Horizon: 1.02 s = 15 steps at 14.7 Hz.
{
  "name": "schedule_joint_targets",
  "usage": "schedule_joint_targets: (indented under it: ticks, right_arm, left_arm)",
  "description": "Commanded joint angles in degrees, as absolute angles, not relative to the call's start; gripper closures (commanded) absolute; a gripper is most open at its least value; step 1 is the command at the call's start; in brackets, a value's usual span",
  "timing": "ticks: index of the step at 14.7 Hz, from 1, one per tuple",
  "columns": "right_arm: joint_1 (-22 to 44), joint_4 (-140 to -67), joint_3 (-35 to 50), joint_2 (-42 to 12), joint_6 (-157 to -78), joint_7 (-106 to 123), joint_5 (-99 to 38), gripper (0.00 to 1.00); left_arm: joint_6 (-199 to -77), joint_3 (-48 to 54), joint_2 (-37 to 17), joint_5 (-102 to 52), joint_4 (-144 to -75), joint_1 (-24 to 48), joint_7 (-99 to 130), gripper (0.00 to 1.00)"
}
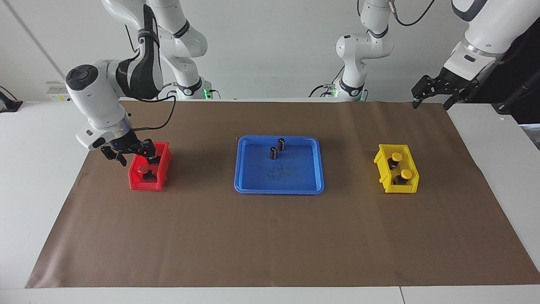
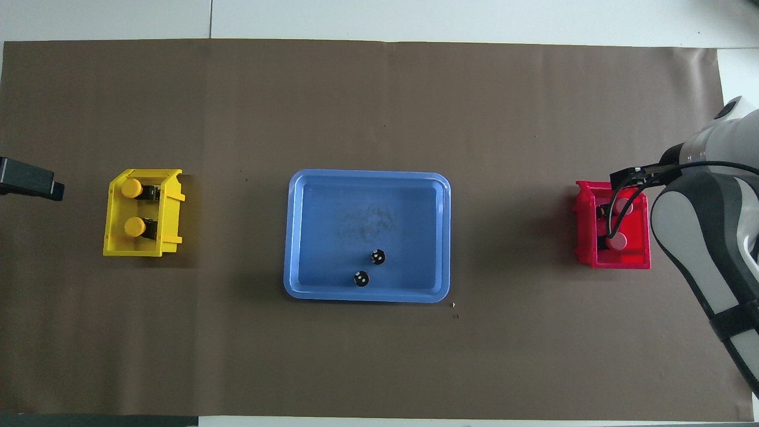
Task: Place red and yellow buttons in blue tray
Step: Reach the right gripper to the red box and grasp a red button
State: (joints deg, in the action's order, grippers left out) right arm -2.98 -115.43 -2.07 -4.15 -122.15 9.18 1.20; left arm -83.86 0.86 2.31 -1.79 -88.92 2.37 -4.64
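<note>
Two red buttons lie in the small red bin (image 1: pixel 134 182). One red button (image 1: pixel 143 169) shows in the facing view; my right gripper covers the one nearer the robots. Both red buttons (image 2: pixel 621 206) (image 2: pixel 616 240) show in the overhead view. My right gripper (image 1: pixel 135 157) is open and low over the end of that bin away from the robots, holding nothing. Two yellow buttons (image 1: pixel 396 157) (image 1: pixel 406 174) lie in the small yellow bin (image 1: pixel 386 166). The blue tray (image 1: pixel 279 191) lies mid-table between the bins. My left gripper (image 1: pixel 443 90) waits, open and empty, high over the mat's side edge.
Two small dark cylinders with silvery tops (image 1: pixel 281 144) (image 1: pixel 273 153) stand in the blue tray near its rim closest to the robots. A brown mat (image 1: pixel 270 245) covers the table. The right arm's cable (image 2: pixel 616 201) hangs over the red bin.
</note>
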Motion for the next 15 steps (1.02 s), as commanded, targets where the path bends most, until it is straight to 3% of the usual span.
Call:
schedule_joint_targets:
  ticks: [1,3,9,15]
  right_arm:
    - [-3.7,-118.7,-1.8,-3.4,-124.8,11.3,0.1,0.23]
    - [-3.8,-123.3,-1.9,-2.0,-129.3,11.4,0.1,0.26]
    - [-4.3,-127.5,-1.9,-1.3,-133.7,13.2,0.1,0.28]
    - [-4.7,-128.9,-1.9,-0.8,-134.2,14.8,0.1,0.29]
  left_arm:
    - [-83.7,0.8,3.7,-2.4,-90.4,2.1,-4.7,0.0]
    - [-83.7,0.9,3.7,-2.4,-90.4,2.1,-4.7,0.0]
    - [-83.7,0.8,3.7,-2.4,-90.4,2.1,-4.7,0.0]
    - [-83.7,0.9,3.7,-2.5,-90.4,2.3,-4.7,0.0]
